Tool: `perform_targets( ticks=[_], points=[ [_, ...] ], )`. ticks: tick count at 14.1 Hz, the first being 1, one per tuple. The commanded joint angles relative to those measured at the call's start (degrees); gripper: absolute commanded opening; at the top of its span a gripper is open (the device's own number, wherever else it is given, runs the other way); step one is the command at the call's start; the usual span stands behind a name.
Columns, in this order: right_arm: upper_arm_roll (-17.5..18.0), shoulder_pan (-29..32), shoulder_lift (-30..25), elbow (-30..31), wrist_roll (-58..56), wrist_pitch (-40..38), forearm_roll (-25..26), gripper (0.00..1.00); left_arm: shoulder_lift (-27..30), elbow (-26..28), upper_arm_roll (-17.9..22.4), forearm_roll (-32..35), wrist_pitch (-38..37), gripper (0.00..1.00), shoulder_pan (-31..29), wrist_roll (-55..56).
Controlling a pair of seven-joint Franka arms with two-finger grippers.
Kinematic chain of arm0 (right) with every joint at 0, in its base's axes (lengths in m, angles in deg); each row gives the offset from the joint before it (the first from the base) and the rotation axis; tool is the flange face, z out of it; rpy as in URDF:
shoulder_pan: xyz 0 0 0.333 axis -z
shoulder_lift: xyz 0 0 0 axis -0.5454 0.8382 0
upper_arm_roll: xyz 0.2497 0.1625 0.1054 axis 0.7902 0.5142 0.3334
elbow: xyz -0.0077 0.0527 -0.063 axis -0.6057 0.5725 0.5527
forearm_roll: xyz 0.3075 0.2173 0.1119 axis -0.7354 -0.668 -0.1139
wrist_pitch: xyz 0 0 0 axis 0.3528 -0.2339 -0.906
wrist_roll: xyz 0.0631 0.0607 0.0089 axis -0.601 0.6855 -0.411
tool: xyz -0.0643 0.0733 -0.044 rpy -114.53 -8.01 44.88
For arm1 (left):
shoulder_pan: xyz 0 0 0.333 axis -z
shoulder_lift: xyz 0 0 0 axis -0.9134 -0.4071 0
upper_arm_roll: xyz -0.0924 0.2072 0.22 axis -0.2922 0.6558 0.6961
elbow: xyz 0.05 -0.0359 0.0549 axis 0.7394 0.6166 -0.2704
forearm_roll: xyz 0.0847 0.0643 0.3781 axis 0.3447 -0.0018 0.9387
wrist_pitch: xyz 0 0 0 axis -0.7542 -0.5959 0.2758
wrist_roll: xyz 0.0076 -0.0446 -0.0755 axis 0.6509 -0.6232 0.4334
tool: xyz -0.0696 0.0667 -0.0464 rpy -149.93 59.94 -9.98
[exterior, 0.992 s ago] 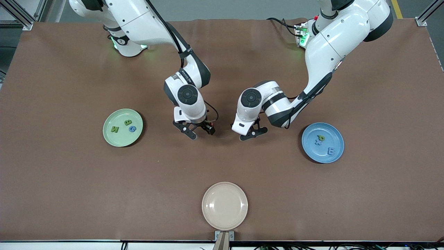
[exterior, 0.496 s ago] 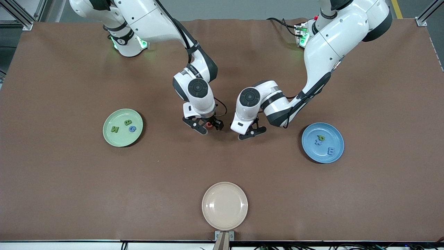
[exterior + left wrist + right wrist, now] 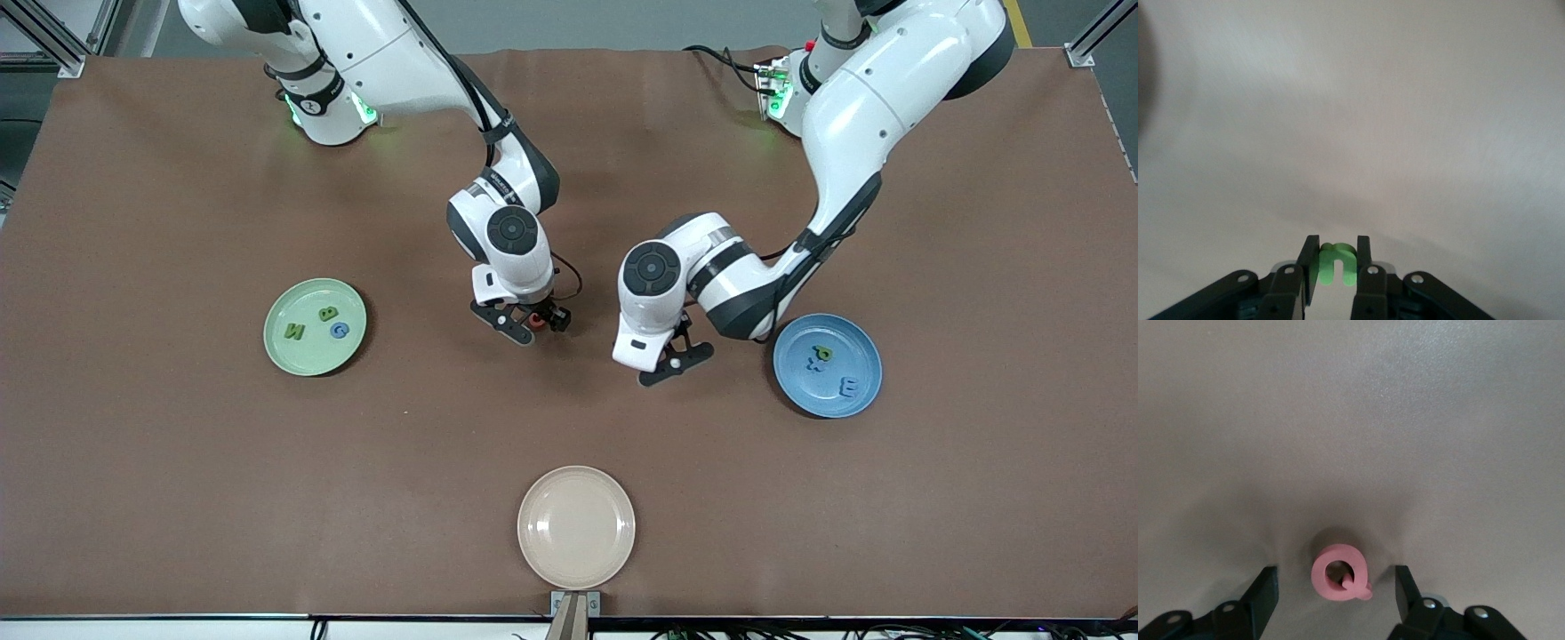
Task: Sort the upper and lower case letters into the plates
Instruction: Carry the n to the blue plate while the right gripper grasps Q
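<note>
Left wrist view: we see the left gripper (image 3: 1337,261) pinching a green letter (image 3: 1336,262). Our right gripper (image 3: 1336,587) stands wide around the pink Q (image 3: 1340,573), not touching it.

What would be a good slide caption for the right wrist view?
Right gripper straddles a pink letter Q lying on the brown table, fingers apart on either side, not yet touching it.

- pink letter Q (image 3: 1340,574) lying flat on the brown table (image 3: 1351,420)
- right gripper (image 3: 1336,597) straddles it, one black finger (image 3: 1261,592) on each side, gaps both ways, not touching it
</note>
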Motion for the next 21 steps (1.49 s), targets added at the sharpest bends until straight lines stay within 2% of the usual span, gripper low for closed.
perform_targets(
  ticks=[1,4,8,10,12,14,15,18,19,20,21],
  points=[
    [-0.5,-0.7,0.3,-0.6,-0.1,0.3,0.5,0.62,4.2,0.4,-0.3,0.1,-1.6,0.0,-4.5,-5.2],
    [-0.4,-0.8,0.3,-0.5,-0.1,0.3,0.5,0.46,7.9,0.5,-1.1,-0.4,-4.3,0.0,-10.8,-14.1],
    [-0.5,-0.6,0.2,-0.2,-0.1,0.1,0.5,0.23,8.8,2.6,-7.9,-0.8,-6.5,0.0,-25.8,-24.6],
    [-0.5,0.0,-0.1,-0.3,-0.1,-0.4,0.5,0.02,8.8,5.4,-9.3,-0.8,-6.5,0.0,-32.0,-27.6],
    [-0.9,1.0,-0.9,-0.2,-0.9,-0.8,0.5,0.0,8.2,7.5,-9.3,-0.6,-6.2,0.0,-35.6,-27.8],
    [-0.9,3.8,-3.7,-0.1,-5.7,-6.2,0.4,0.0,6.8,9.3,-9.0,0.1,-5.1,0.01,-38.1,-27.7],
    [-0.9,6.5,-5.9,0.2,-8.6,-8.7,0.4,0.0,6.0,10.1,-9.0,0.2,-4.6,0.07,-39.5,-27.8],
    [-0.9,12.9,-12.8,7.7,-19.7,-9.4,0.3,0.0,4.7,11.4,-8.1,0.3,-3.5,0.46,-40.2,-27.4],
    [-0.9,15.2,-14.9,10.4,-24.1,-9.4,0.3,0.0,4.7,11.8,-8.1,0.2,-3.5,0.66,-40.1,-26.4],
    [-0.9,17.5,-16.3,12.6,-28.1,-9.2,0.4,0.0,4.9,12.0,-8.1,0.2,-3.5,0.92,-40.1,-26.2],
    [-1.0,19.5,-17.6,14.9,-31.7,-8.5,0.4,0.0,5.2,11.8,-8.1,-0.4,-4.1,1.0,-40.1,-26.2]
  ],
)
